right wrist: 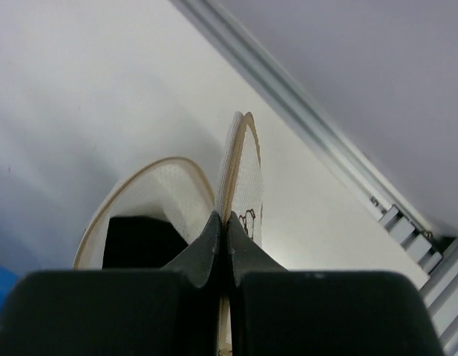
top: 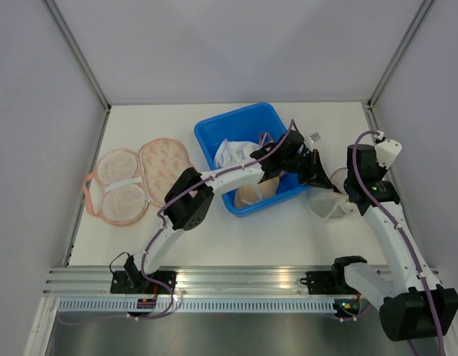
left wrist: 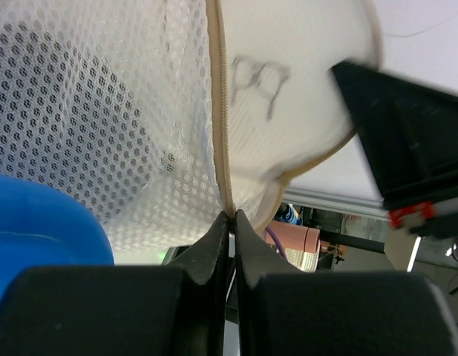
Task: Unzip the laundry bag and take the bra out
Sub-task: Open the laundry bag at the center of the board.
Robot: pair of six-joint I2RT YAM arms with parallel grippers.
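Two grips on one laundry bag [top: 326, 206]. Far left of the surface [top: 288, 237]: pink mesh-panelled case lying flat, well apart from the bag; centre: blue bin [top: 232, 119] holding a white cloth [top: 232, 152]; left end effector [left wrist: 232, 215] reaches across the bin, pinched tight on the tan zipper [left wrist: 220, 111] seam; bag sits just right of the bin; right end effector [right wrist: 224, 219] clamped on the bag's trimmed edge. Judgement: mesh light and limp, likely to sag and bunch; stiffer trim or zipper pull is the best hold. Zipper pull not made out; contents hidden; arms mask much of the bag from above.
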